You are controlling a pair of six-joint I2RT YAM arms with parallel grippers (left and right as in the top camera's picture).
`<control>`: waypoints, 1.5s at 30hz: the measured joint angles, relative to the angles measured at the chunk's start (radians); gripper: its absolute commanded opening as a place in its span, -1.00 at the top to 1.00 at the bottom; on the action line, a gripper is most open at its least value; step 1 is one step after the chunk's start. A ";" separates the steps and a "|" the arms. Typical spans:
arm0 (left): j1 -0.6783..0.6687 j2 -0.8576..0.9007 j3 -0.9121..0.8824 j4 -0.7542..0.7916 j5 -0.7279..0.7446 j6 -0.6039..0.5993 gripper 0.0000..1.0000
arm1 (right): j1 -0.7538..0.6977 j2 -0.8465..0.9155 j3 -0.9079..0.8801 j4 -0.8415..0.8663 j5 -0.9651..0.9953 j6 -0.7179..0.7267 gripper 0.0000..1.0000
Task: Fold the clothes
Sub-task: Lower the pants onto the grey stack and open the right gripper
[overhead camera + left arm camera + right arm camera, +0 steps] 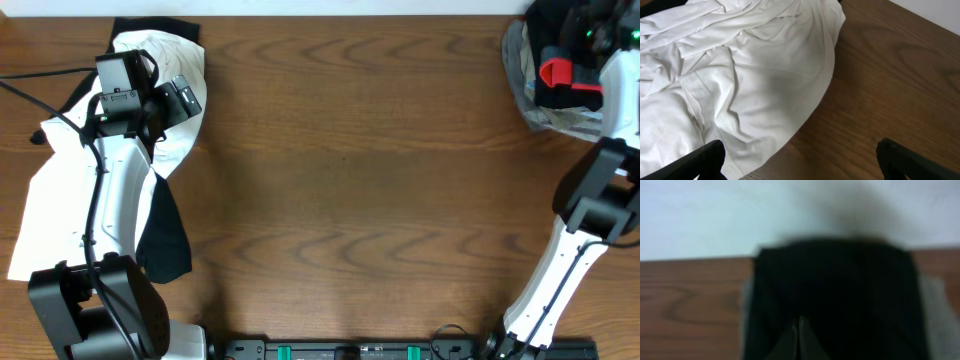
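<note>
Overhead: hovering with left gripper (805, 162) spread above crumpled shirt (55, 200), far left. Might pinch a loose wrinkle rather than its edge and bunch it further. Cannot tell if shut right gripper (800, 335) holds cloth: blurred against black cloth (840, 280), far right.

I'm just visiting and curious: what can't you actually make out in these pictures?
Right wrist view: all blurred; black cloth fills its lower middle, so whether the right end effector grips it is unclear.
Overhead: the left arm covers much of the white garment.
Overhead: the right arm and frame edge cut off the clothes pile.
</note>
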 measured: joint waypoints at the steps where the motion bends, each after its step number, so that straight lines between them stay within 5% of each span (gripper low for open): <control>1: 0.000 0.000 0.000 0.000 0.000 0.000 -0.96 | -0.003 0.026 0.000 0.006 0.013 0.016 0.97; 15: 0.000 0.056 0.000 -0.006 0.000 0.000 -0.96 | -0.013 0.192 0.023 0.027 0.031 0.109 0.97; 45: 0.000 0.076 0.000 0.003 0.000 0.000 -0.96 | -0.195 0.052 -0.011 -0.115 0.048 0.119 0.98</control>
